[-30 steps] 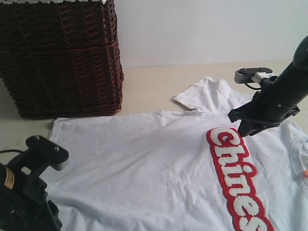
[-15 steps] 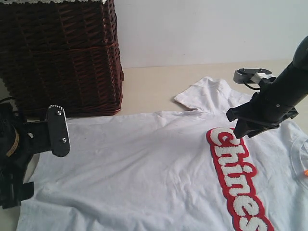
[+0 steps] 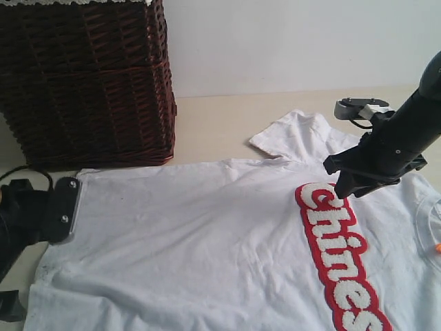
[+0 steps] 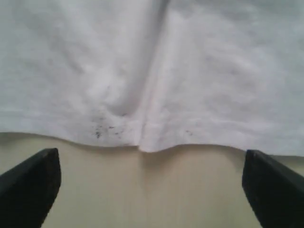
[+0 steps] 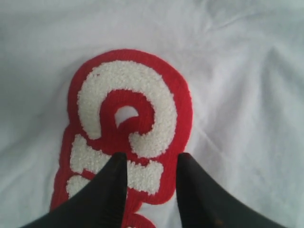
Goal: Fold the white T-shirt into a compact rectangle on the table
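Note:
The white T-shirt (image 3: 207,234) lies spread flat on the table (image 3: 220,124), its red band of fuzzy white letters (image 3: 337,255) running toward the lower right. My left gripper (image 4: 152,190) is open wide, low over bare table just short of the shirt's hem (image 4: 142,142); in the exterior view the left gripper (image 3: 58,214) sits at the shirt's left edge. My right gripper (image 5: 151,159) hovers over the top end of the letter band (image 5: 128,118), its fingers (image 5: 111,185) a little apart and holding nothing. In the exterior view the right gripper (image 3: 348,189) points down at that end.
A dark brown wicker basket (image 3: 89,83) stands at the back left, close to the shirt's far corner. One sleeve (image 3: 289,134) sticks out toward the back. A small orange object (image 3: 437,246) shows at the right edge by the collar.
My left gripper opened wide and moved from the lower left up to the hem, then settled lower at the shirt's edge. The right gripper stayed in place and its fingers parted a little.

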### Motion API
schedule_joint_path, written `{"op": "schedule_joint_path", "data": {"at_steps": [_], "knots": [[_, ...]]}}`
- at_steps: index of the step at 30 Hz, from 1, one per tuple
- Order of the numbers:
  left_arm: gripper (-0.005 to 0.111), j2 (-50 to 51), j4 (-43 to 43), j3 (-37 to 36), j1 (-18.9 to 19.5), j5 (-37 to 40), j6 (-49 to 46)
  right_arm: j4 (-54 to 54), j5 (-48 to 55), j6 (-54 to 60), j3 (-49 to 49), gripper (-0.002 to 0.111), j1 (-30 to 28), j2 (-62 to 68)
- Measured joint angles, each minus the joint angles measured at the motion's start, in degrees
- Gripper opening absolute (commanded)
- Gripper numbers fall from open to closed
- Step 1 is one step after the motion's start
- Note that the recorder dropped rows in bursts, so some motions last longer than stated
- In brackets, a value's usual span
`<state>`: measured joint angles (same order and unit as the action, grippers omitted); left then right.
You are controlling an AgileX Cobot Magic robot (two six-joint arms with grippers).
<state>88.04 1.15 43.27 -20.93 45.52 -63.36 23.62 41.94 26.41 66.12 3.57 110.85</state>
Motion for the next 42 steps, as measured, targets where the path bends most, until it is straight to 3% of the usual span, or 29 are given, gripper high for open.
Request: {"op": "schedule_joint_path", "data": {"at_steps": [3,9,14,17,21,23,27,35,42], "knots": [[0.1,1.6,-4.5,1.2,3.3,-0.2,-7.8,0.0,0.0,3.0,0.0,0.036,0.0,0.0],[0.1,13.9,-3.7,7.0,3.8,-2.0,-9.6,0.0,1.6,17.0,2.2,0.036,0.0,-3.6],[0.1,17.2,-2.7,8.6,6.5,-4.0,-10.3,-2.3,4.5,23.5,2.6,0.036,0.0,-6.9],[0.1,18.6,-2.9,8.8,8.4,-3.1,-11.4,-4.4,8.1,29.1,2.6,0.045,0.0,-7.3],[0.1,19.4,-3.3,9.7,9.2,-1.7,-13.6,-8.8,13.8,34.3,2.6,0.068,0.0,-8.0],[0.1,19.7,-3.3,9.8,9.3,-1.3,-14.3,-12.4,16.9,34.7,2.6,0.071,0.0,-8.4],[0.1,19.7,-3.3,9.9,9.3,-1.1,-14.6,-18.7,22.3,32.3,2.6,0.058,0.0,-8.5],[0.1,19.7,-4.2,9.9,9.3,-1.1,-14.7,-20.0,14.7,24.1,2.6,0.039,0.0,-9.7],[0.1,19.7,-4.3,9.9,9.3,-1.1,-14.7,-22.5,13.1,31.9,2.6,0.039,0.0,-9.9]]}}
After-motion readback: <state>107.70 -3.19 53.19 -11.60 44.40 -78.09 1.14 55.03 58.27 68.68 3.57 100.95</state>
